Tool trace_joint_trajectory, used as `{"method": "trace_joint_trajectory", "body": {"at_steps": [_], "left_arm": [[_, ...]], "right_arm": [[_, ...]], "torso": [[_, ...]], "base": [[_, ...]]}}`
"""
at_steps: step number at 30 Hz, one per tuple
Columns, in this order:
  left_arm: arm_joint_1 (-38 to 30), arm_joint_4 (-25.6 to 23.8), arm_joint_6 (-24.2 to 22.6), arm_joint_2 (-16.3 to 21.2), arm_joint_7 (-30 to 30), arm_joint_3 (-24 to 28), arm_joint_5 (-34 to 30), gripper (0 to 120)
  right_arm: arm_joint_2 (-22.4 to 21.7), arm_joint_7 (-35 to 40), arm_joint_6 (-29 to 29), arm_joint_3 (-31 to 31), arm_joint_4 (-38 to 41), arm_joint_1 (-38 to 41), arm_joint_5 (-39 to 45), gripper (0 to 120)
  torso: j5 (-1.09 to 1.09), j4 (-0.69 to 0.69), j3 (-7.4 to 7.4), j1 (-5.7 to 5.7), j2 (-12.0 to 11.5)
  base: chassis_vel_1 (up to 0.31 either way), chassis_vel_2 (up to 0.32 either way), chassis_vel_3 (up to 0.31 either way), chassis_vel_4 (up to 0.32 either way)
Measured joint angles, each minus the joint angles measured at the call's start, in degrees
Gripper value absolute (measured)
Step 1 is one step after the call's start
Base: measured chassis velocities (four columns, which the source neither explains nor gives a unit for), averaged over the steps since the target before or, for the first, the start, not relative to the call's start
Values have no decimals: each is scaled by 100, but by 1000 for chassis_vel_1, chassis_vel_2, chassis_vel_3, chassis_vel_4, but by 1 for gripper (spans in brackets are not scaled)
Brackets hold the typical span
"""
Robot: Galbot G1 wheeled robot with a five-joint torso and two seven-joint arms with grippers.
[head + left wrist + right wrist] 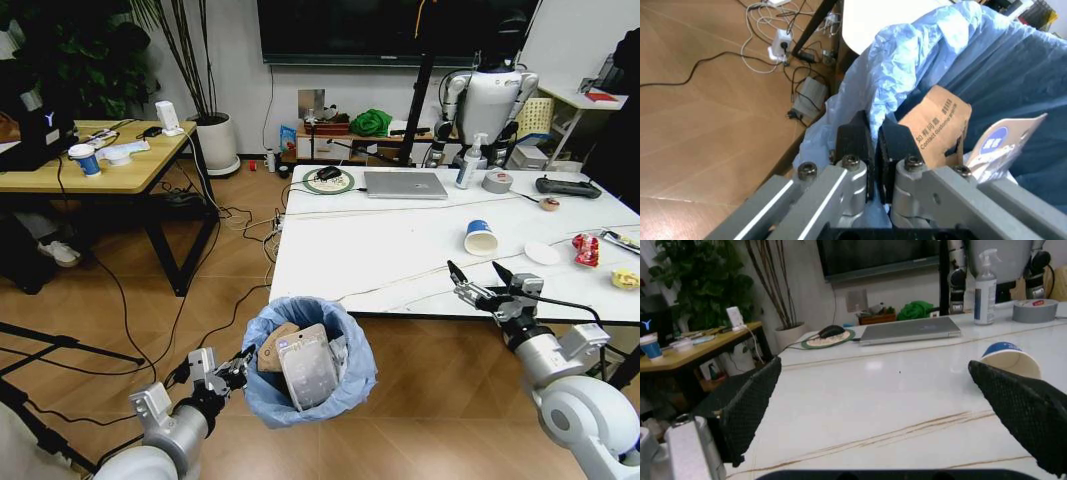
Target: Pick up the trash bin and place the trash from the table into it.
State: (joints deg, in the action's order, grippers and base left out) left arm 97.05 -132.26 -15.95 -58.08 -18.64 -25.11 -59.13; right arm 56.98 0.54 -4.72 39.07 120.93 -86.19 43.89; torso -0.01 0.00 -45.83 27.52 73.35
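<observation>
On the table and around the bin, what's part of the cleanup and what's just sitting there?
Job: bin held by left end effector; cardboard inside; cup, lid, red wrapper, yellow wrapper; open right end effector.
Lying about: laptop, tape roll, spray bottle, mouse.

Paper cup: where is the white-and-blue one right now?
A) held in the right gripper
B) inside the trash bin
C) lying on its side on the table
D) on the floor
C: the paper cup lies tipped over on the table, ahead of the open right gripper.

My head camera looked down over the table (400, 250), my left wrist camera sat close against the bin (1013, 75), my right wrist camera faced across the same table toward the cup (1009, 359).
</observation>
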Motion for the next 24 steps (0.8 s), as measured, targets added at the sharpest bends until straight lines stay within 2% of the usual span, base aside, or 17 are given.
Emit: {"method": "trace_joint_trajectory", "body": {"at_steps": [11, 19, 24], "left_arm": [[69, -24, 16, -40, 16, -28, 51, 0], [113, -31, 21, -48, 20, -31, 88, 0], [144, -45, 25, -71, 30, -19, 114, 0]], "right_arm": [[420, -85, 27, -93, -137, -48, -89, 100], [478, -128, 41, -85, -176, -67, -64, 100], [478, -131, 47, -65, -172, -69, -3, 100]], "torso": [[1, 0, 0, 0, 0], [0, 0, 0, 0, 0], [2, 0, 0, 0, 0]], "base": [[0, 0, 0, 0], [-16, -9, 10, 5], [-103, -78, 105, 108]]}}
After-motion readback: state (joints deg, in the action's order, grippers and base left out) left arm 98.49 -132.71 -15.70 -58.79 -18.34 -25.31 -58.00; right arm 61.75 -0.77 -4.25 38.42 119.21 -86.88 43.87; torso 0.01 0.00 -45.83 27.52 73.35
